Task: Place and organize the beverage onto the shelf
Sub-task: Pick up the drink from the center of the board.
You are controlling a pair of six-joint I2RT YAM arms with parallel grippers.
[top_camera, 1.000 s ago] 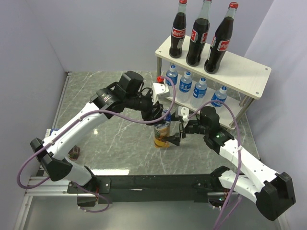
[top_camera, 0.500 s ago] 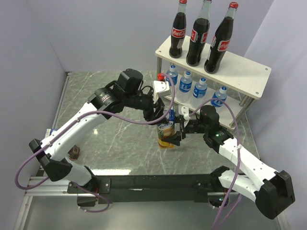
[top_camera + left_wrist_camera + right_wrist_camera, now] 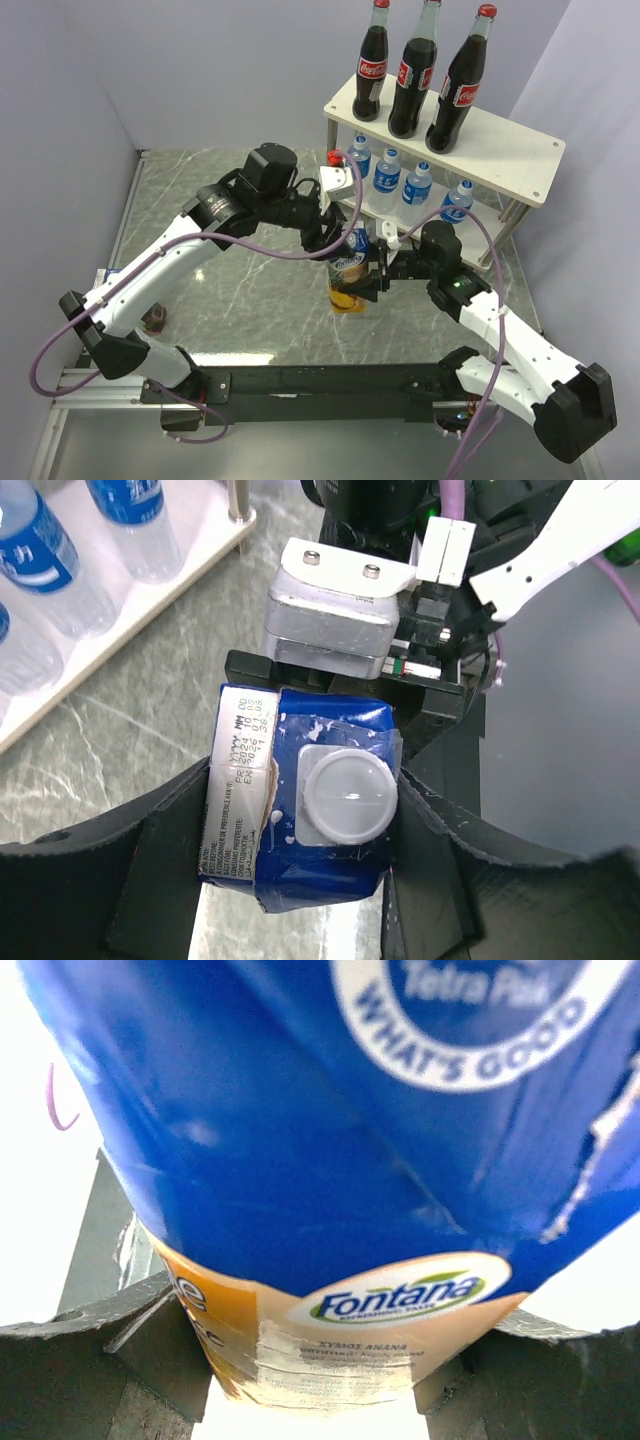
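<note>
A juice carton [image 3: 347, 277] with a blue top and orange bottom is held tilted above mid-table, in front of the shelf [image 3: 520, 160]. My left gripper [image 3: 340, 243] is shut on its top from above; the white cap [image 3: 347, 796] shows between the fingers [image 3: 150, 860]. My right gripper [image 3: 367, 279] is shut on its lower body from the right, and the carton [image 3: 330, 1210] fills the right wrist view. Three cola bottles [image 3: 410, 80] stand on the top board. Several water bottles [image 3: 388, 176] stand on the lower board. A second carton is not clearly in view.
A bit of blue [image 3: 110, 272] shows under the left arm at the table's left edge, next to a small dark object [image 3: 155, 318]. Grey walls close in at left and back. The shelf's lower board [image 3: 150, 600] lies just beyond the carton.
The carton has shifted slightly right toward the shelf and tilted more, with both grippers moving along with it.
</note>
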